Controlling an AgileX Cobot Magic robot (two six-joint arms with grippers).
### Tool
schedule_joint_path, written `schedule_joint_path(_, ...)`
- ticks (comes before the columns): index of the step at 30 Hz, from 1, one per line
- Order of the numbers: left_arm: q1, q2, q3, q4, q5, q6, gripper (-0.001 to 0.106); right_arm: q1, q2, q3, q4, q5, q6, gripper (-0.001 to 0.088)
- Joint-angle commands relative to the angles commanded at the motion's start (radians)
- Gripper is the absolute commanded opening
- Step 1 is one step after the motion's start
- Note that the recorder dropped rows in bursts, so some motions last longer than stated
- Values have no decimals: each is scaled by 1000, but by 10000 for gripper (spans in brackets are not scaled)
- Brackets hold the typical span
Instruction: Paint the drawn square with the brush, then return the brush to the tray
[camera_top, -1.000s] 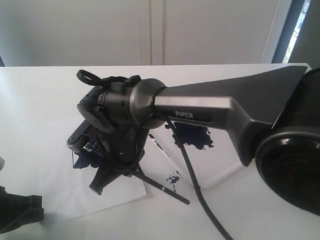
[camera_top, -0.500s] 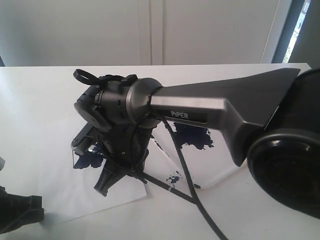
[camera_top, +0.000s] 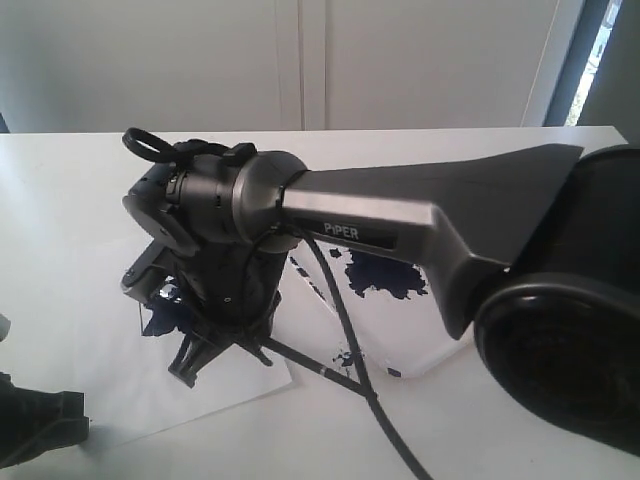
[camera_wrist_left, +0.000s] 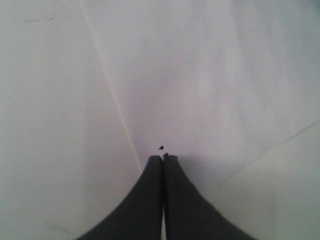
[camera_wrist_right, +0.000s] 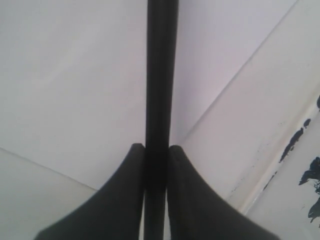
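Brush (camera_top: 305, 360) first: its black handle slants low over the table, running from the right gripper (camera_wrist_right: 156, 147) out toward the near edge of the tray (camera_top: 405, 335). On the right wrist view the claw is clamped onto that handle, both fingers (camera_wrist_right: 192, 200) pressed against it with no gap showing. The bristle end I can't make out, as the wrist blocks it. The drawn square (camera_top: 158, 322) shows as a dark blue smear on the paper sheet (camera_top: 110, 390), just beside the gripper and partly hidden behind it; I can't pick out its pen outline. The tray sits right of the sheet, with its blue paint blotch (camera_top: 385, 275) near the far side. My left gripper (camera_wrist_left: 163, 159) is parked at the near left, well apart, jaws pressed together on nothing, over plain white surface.
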Motion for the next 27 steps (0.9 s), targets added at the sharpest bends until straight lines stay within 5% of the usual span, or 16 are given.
schedule_joint_path(14, 0, -31, -62, -178, -161, 151, 0, 18, -4, 0, 5, 14, -15, 0)
schedule_joint_path(27, 0, 5, -120, -166, -35, 118, 0, 60, -19, 0, 2, 14, -38, 0)
